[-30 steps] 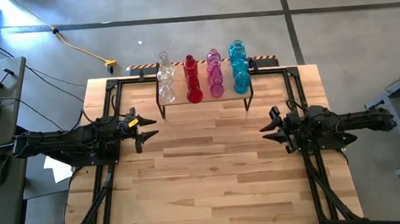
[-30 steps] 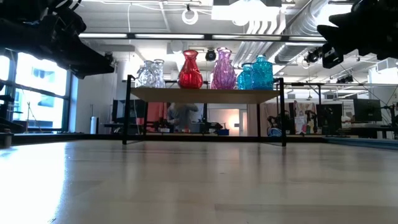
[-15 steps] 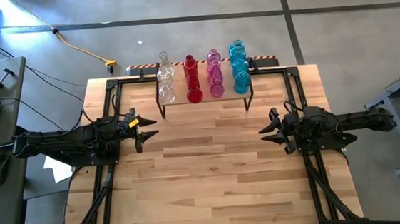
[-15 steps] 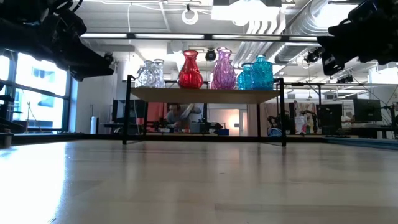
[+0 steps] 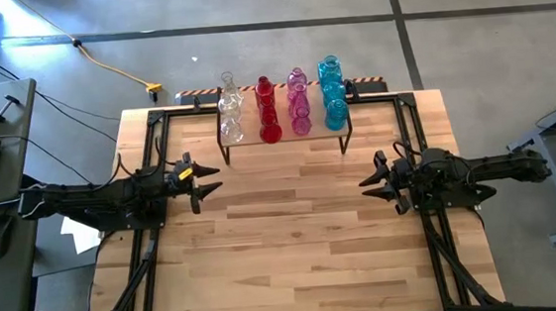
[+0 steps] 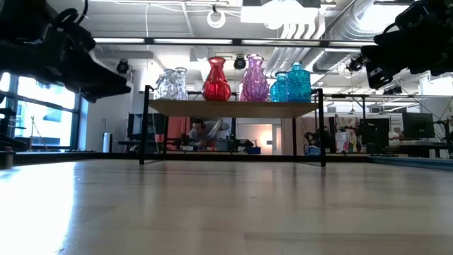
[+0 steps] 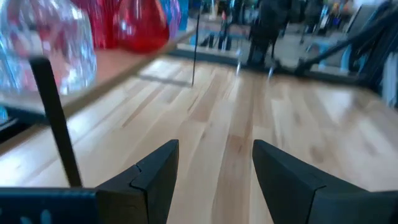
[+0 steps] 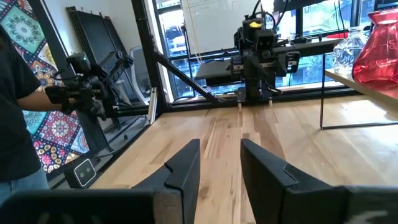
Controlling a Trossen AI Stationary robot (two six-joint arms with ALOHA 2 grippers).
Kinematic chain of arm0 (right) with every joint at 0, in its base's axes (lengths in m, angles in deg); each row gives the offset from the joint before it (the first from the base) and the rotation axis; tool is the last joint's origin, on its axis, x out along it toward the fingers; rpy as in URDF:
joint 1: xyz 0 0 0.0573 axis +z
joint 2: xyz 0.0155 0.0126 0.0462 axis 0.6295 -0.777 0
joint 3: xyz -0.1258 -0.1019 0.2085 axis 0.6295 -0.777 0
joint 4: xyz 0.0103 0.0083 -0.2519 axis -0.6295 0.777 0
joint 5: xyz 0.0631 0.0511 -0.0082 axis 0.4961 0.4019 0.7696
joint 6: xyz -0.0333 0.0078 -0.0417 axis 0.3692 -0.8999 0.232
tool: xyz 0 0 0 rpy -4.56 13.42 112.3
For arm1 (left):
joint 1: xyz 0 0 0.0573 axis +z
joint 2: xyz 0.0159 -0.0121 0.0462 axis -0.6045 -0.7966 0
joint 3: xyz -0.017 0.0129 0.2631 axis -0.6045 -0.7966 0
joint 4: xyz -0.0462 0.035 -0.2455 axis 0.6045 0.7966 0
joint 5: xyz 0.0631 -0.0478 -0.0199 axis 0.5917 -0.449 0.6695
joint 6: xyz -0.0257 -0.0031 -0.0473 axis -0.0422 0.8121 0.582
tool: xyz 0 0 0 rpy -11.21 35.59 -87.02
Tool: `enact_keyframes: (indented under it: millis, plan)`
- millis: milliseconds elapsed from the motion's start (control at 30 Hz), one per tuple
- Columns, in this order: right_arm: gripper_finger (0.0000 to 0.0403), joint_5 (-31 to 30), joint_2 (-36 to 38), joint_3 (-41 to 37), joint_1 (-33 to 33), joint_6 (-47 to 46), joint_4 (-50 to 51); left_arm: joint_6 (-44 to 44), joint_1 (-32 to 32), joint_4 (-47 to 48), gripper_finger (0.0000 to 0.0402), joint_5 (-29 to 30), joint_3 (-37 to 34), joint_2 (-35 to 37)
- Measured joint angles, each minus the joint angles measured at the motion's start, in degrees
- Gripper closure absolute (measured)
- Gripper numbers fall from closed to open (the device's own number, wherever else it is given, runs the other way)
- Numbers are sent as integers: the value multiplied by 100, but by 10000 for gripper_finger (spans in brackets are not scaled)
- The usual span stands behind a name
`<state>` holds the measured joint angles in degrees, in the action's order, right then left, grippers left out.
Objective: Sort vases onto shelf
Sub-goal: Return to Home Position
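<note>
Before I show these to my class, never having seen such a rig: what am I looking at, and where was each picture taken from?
It is a robot with two dark arms at a slatted wooden table. One picture looks straight down, one looks level across the tabletop, and two come from cameras on the arms' wrists. The left claw and the right claw both hover open above the table, one toward each side, holding nothing. Near the table's far edge stands a small light-wood shelf on thin black legs. On it, in rows by colour, stand little bulbous clear glass vases, red glass vases, pink glass vases and blue glass vases.
</note>
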<state>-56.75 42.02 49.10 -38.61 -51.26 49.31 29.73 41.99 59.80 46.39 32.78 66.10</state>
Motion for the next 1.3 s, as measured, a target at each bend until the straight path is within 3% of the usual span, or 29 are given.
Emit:
enact_keyframes:
  millis: [233, 600, 933, 1300]
  plan:
    - [300, 0, 0, 0, 0, 0, -2, -62, 0, 606, 204, 170, 0, -7]
    - [300, 0, 0, -1, 0, 0, -2, 683, 11, 429, 204, 225, -2, -4]
    - [300, -2, 0, -2, 0, 0, -2, 485, 9, 156, 204, 224, -9, 0]
    - [300, -2, 0, -4, 0, 0, -2, 236, 4, 351, 204, 202, -44, 694]
